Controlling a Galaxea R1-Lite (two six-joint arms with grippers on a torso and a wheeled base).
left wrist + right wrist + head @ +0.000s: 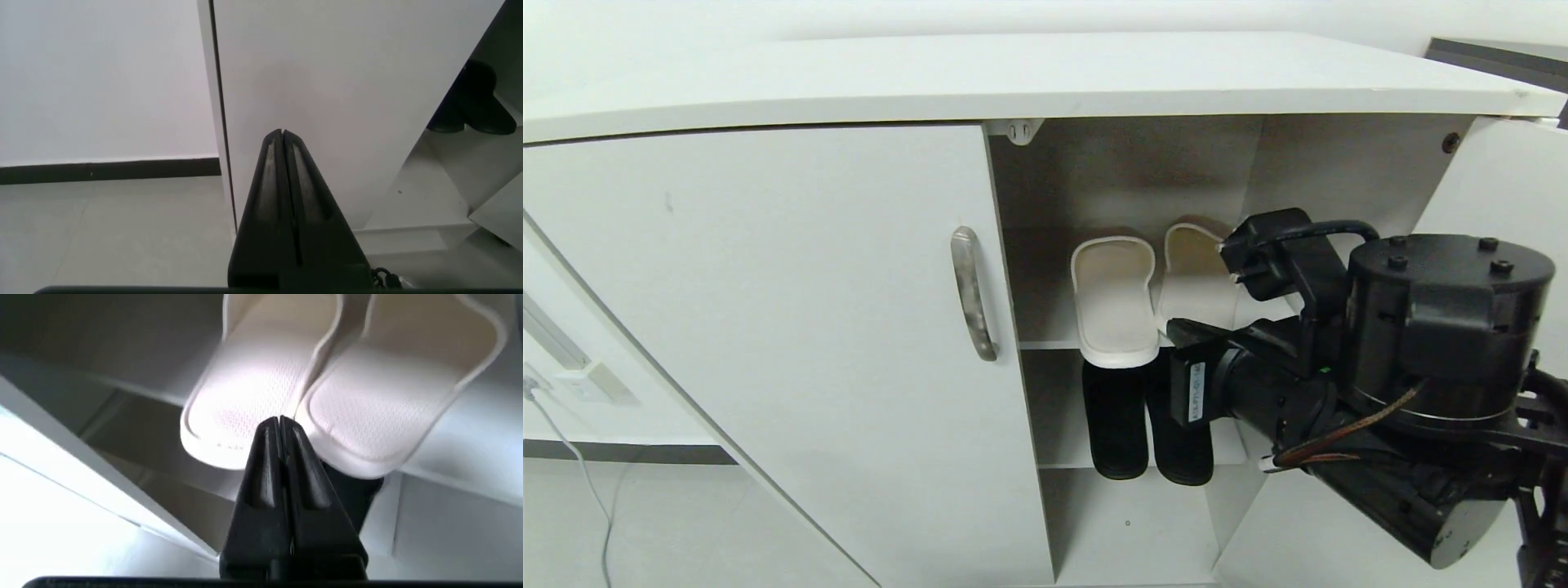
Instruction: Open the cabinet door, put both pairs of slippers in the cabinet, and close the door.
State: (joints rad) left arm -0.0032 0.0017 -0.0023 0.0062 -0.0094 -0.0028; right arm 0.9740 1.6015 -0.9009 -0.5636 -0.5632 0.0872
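A pair of white slippers (1115, 302) (253, 384) lies on the upper shelf of the open cabinet compartment, its near ends hanging over the shelf edge. A pair of black slippers (1115, 416) (478, 102) lies on the shelf below. My right gripper (1172, 330) (280, 423) is shut with nothing between its fingers, its tip at the near ends of the white slippers, where the two meet. My left gripper (282, 135) is shut and empty, low down in front of the closed left door (327, 73).
The closed left door (768, 327) carries a metal handle (972, 294). The right door (1503, 188) stands swung open at the far right. The white cabinet top (1013, 73) overhangs the shelves. A bottom compartment (1127, 523) lies under the black slippers. Grey floor (106, 229) spreads left.
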